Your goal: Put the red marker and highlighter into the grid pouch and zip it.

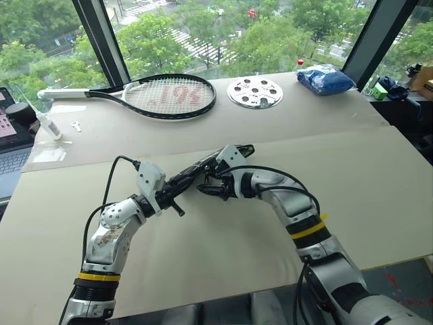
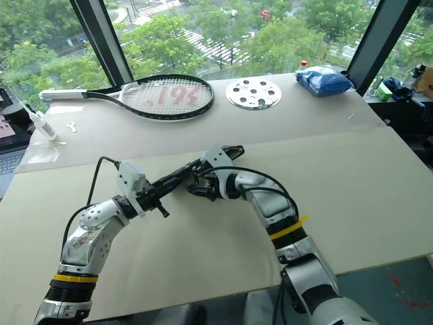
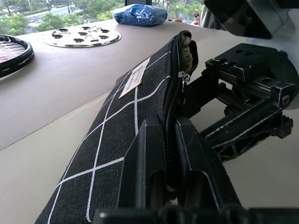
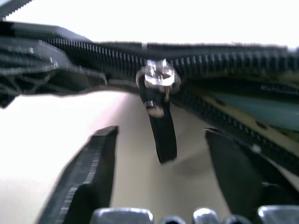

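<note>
The grid pouch (image 3: 122, 126) is pinched by left end effector (image 3: 167, 154); right end effector (image 4: 161, 163) gapes around zipper strap (image 4: 162, 135).

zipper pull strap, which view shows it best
The right wrist view: the zipper pull strap hangs between the open right end effector's fingers. The left wrist view shows just its slider; in the eye views it's too small.

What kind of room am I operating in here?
Likely an upper-floor office or lab: big windows overlook treetops and a street, and the table carries a tennis racket, with a laptop beside it.
</note>
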Controlling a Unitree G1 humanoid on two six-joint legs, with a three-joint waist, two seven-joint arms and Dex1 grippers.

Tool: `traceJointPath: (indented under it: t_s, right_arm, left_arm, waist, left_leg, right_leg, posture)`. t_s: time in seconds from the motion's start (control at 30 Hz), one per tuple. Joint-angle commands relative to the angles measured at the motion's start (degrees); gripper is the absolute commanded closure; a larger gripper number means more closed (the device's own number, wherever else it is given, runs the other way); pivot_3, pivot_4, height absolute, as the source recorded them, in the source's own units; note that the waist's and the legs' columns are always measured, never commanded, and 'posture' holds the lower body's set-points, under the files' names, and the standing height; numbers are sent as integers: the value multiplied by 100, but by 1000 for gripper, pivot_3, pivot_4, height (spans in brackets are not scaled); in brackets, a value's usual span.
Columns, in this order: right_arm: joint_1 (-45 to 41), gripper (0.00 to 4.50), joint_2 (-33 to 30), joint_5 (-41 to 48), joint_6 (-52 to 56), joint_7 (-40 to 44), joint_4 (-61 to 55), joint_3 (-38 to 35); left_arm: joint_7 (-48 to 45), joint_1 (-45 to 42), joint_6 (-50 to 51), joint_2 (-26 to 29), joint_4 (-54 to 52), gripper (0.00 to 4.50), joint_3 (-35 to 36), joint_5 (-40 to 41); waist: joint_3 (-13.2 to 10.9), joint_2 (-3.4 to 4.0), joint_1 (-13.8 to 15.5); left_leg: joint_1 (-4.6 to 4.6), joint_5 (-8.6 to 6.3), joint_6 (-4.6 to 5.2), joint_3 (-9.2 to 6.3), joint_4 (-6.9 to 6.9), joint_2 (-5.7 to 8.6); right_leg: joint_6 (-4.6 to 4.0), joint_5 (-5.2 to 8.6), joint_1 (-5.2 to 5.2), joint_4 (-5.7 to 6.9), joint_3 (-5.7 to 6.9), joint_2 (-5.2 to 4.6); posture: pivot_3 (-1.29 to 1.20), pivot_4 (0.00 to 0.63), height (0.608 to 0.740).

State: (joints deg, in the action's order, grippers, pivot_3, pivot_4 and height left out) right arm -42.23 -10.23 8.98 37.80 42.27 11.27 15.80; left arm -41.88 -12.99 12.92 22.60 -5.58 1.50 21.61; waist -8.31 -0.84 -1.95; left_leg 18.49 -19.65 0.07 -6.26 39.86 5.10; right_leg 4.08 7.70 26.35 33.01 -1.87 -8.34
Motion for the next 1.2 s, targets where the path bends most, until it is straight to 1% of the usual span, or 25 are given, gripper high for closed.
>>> traceJointPath:
  t_s: [0.03,0.1,0.2,0.37,0.5,0.53,0.63,0.67,0.77,0.83,0.87,0.9,1.07,1.1,1.13,1.17,1.2]
  right_arm:
    - [-209,2801,37,-10,-158,-62,-75,-81]
    - [-206,3494,14,25,-139,-8,-135,-91]
    - [-125,4412,-134,75,-106,150,-309,-100]
    - [56,4469,-676,100,1,322,-585,-257]
    - [330,4469,-1538,181,13,719,-927,-432]
    - [359,4469,-1719,178,-10,734,-902,-513]
    - [348,4469,-2337,-103,-477,613,-356,-746]
    - [339,4469,-2452,-148,-605,597,-234,-768]
    - [319,4469,-2584,153,-319,775,-129,-971]
    - [409,3839,-2594,228,-319,856,-182,-980]
    - [454,3699,-2595,256,-334,907,-219,-962]
    - [478,3257,-2550,314,-291,907,-272,-979]
    - [502,1560,-2380,616,-75,865,-444,-1221]
    - [486,1237,-2396,737,61,872,-412,-1348]
    - [495,809,-2444,876,188,948,-423,-1449]
    - [504,556,-2478,978,282,1008,-439,-1514]
    - [578,209,-2609,1168,399,1198,-542,-1661]
  left_arm:
    - [-5,-41,-82,-14,-160,4500,4,17]
    - [6,-41,-90,-30,-154,4500,-7,10]
    - [25,-44,-102,-49,-142,4500,-3,6]
    - [47,-63,-131,-58,-102,4500,31,-2]
    - [53,-40,-140,-54,-105,4500,45,-5]
    - [52,-35,-144,-53,-100,4500,47,-6]
    - [40,-28,-152,-57,-84,4500,42,-6]
    - [37,-31,-156,-57,-76,4500,40,-7]
    - [27,-74,-184,-53,1,4500,44,-20]
    - [19,-111,-203,-50,50,4500,43,-31]
    - [15,-122,-208,-50,62,4500,42,-33]
    - [8,-132,-213,-50,69,4500,41,-33]
    - [-51,-162,-223,-51,93,4500,30,-43]
    - [-70,-170,-225,-50,95,4500,20,-47]
    - [-90,-178,-228,-51,95,4500,10,-49]
    - [-104,-183,-230,-52,95,4500,5,-51]
    - [-152,-185,-240,-49,84,4500,-28,-58]
  waist:
    - [0,0,-12]
    - [0,0,-20]
    - [0,0,-30]
    - [0,0,-26]
    - [0,-1,0]
    - [0,-1,8]
    - [-1,-1,36]
    - [-1,-2,41]
    - [-2,-3,14]
    - [-2,-3,-6]
    - [-2,-3,0]
    - [-2,-4,10]
    - [-2,-4,19]
    - [-2,-4,36]
    - [-2,-4,53]
    - [-2,-4,79]
    - [-2,-4,99]
  left_leg:
    - [0,0,0,-2,0,0]
    - [0,0,0,-3,0,0]
    - [0,0,0,-3,0,0]
    - [0,-1,0,-2,0,2]
    - [1,-1,1,3,-1,2]
    - [2,-1,1,8,0,2]
    - [3,-2,2,19,0,3]
    - [2,-2,2,25,0,3]
    - [0,-2,2,31,-2,-2]
    - [1,-2,2,31,-2,-5]
    - [1,-2,3,31,-2,-5]
    - [2,-2,3,31,-2,-4]
    - [2,-3,4,28,-1,-3]
    - [2,-3,4,28,-1,-3]
    - [2,-3,4,26,0,-2]
    - [2,-3,4,26,0,-1]
    - [2,-3,4,27,0,-1]
  right_leg:
    - [0,0,0,0,0,0]
    - [0,0,0,0,0,0]
    - [0,0,0,0,0,0]
    - [0,0,0,-1,0,-1]
    - [0,0,-1,-2,0,0]
    - [0,0,-2,-3,1,-1]
    - [0,0,-4,-10,1,-1]
    - [0,0,-4,-10,0,-1]
    - [0,0,-5,-12,0,0]
    - [0,0,-5,-13,-1,0]
    - [0,0,-5,-13,-1,0]
    - [0,0,-6,-13,-1,-1]
    - [1,0,-8,-17,-1,-1]
    - [1,0,-8,-17,-1,-1]
    - [1,0,-8,-17,-1,-1]
    - [1,-1,-8,-18,-1,-1]
    - [2,-1,-9,-19,-1,-1]
  posture:
    - [0,150,740]
    - [0,150,740]
    - [0,150,740]
    - [0,150,740]
    - [0,150,740]
    - [0,150,740]
    - [0,150,740]
    - [0,150,740]
    - [0,150,740]
    - [0,150,740]
    - [0,150,740]
    - [0,150,740]
    - [0,150,740]
    - [0,150,740]
    - [0,150,740]
    - [0,150,740]
    - [0,150,740]
